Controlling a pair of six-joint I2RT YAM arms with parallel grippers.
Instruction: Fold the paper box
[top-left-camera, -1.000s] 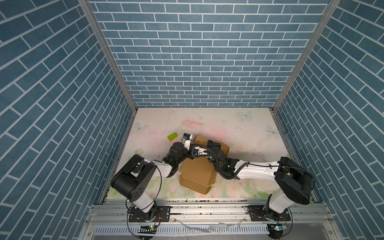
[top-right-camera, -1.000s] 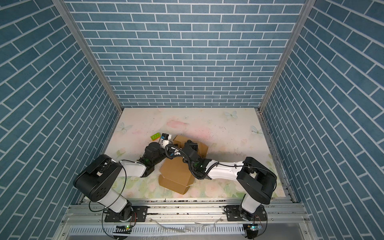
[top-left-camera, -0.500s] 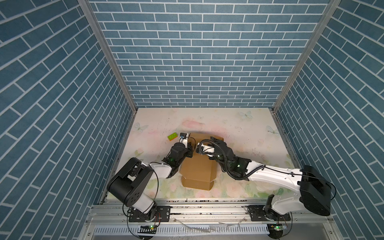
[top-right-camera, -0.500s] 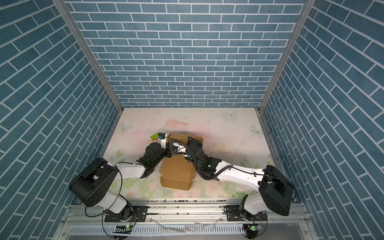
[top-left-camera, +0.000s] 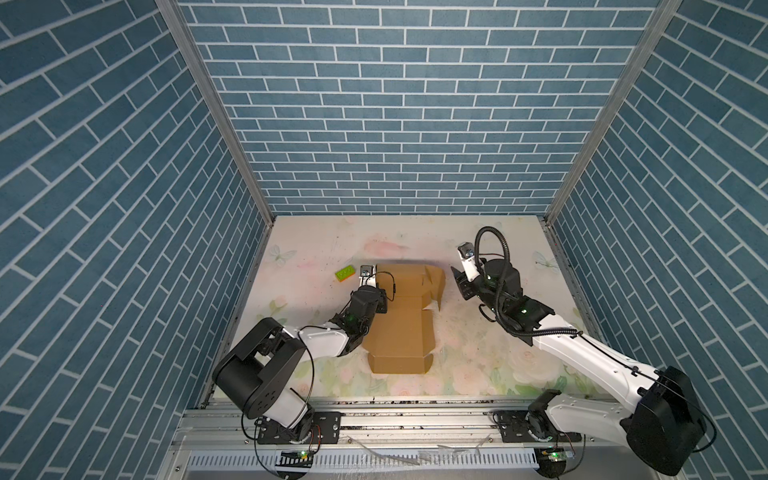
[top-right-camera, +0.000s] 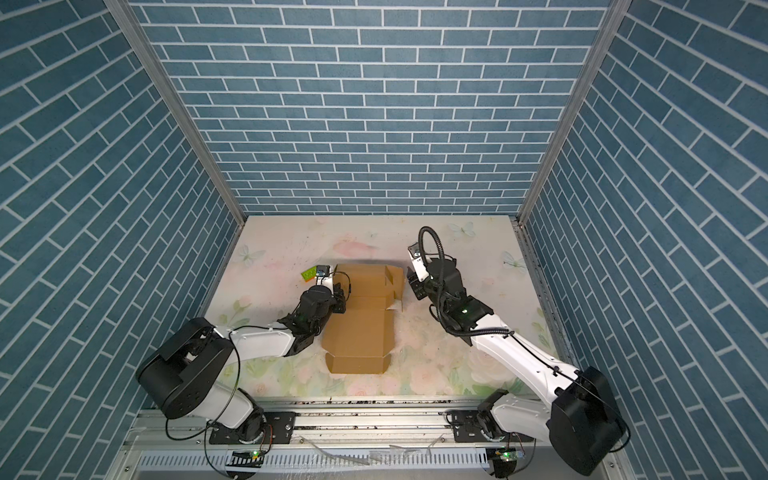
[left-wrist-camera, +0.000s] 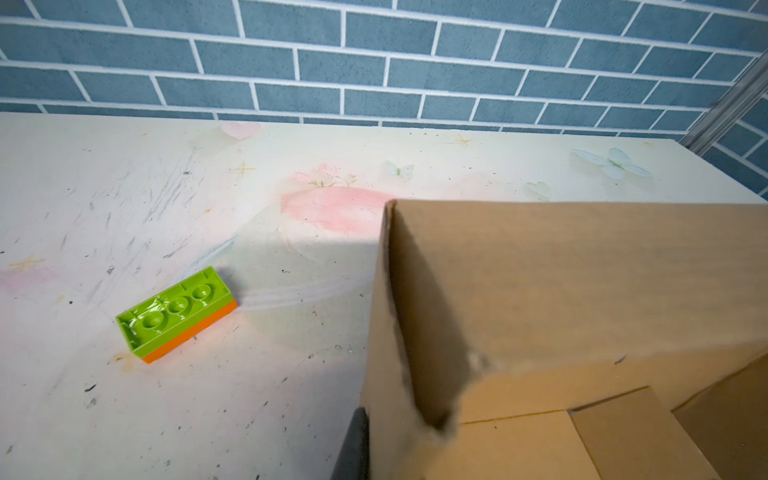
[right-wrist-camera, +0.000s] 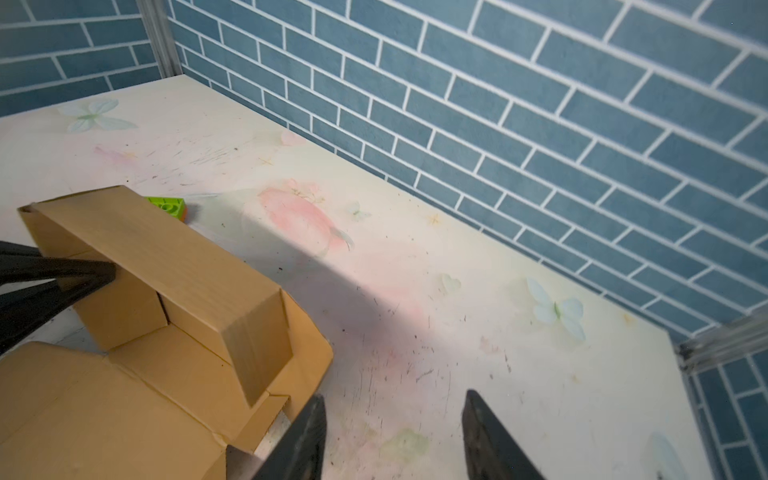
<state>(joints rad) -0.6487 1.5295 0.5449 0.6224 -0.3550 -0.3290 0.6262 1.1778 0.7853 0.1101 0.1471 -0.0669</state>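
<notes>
We see the paper box (top-left-camera: 401, 328) lying in the middle of the table (top-left-camera: 478, 353), its long side running from the front edge toward the back wall. Most of the brown sheet is flat, with a short flap at the near end. The far end is raised, and in the right wrist view that raised panel bends over like a low arch above the base. In both top views a side flap at the far end sticks out toward the right arm.

The left fingers (right-wrist-camera: 54, 274) are closed on the cardboard at the left side of the raised part; in a top view they (top-right-camera: 340, 299) sit right at the box's left edge. The right fingers (right-wrist-camera: 307, 436) stand apart with only bare table between them, just beside the box's right flap and not touching it.

A small green toy brick (left-wrist-camera: 174, 313) with an orange underside lies on the table near the box's far left corner, apart from it
</notes>
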